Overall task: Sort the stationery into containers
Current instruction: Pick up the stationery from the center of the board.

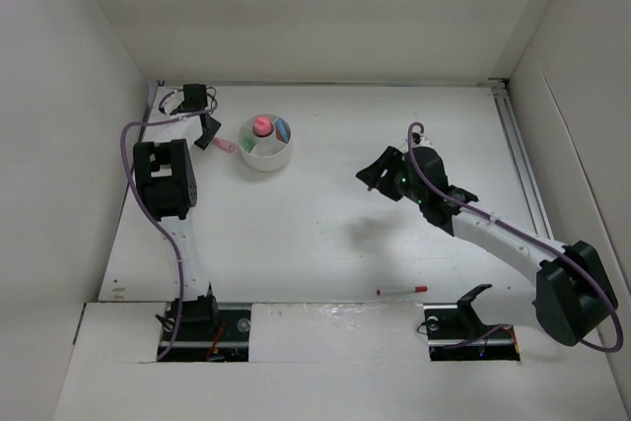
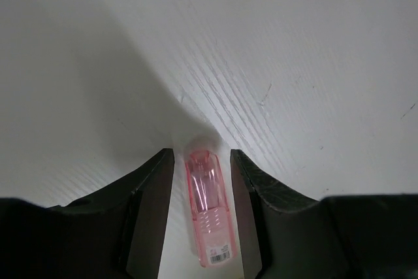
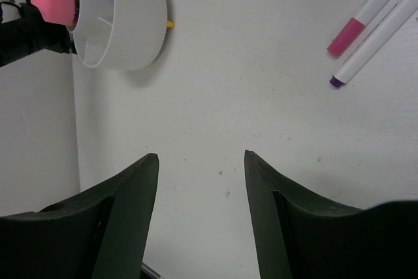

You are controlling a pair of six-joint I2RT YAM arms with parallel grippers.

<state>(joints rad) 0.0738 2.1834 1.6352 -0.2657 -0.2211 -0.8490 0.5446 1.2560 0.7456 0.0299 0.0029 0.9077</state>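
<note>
The white divided cup (image 1: 266, 143) stands at the back left of the table with a pink cylinder (image 1: 262, 126) and a blue-green piece (image 1: 281, 129) in its compartments. Just left of it lies a clear pink case (image 1: 225, 146). My left gripper (image 1: 210, 135) is lowered over it. In the left wrist view the pink case (image 2: 209, 207) lies lengthwise between the fingers of the left gripper (image 2: 201, 155), with a gap on each side, so the gripper is open. My right gripper (image 1: 373, 176) hangs open and empty over mid-table. A red-capped pen (image 1: 401, 290) lies near the front edge.
The right wrist view shows the right gripper (image 3: 201, 156), the cup (image 3: 130, 24) with the pink cylinder (image 3: 53, 3), a small yellow bit (image 3: 170, 24) at the cup's side, and two white pens (image 3: 366, 21) with pink and purple ends. White walls enclose the table.
</note>
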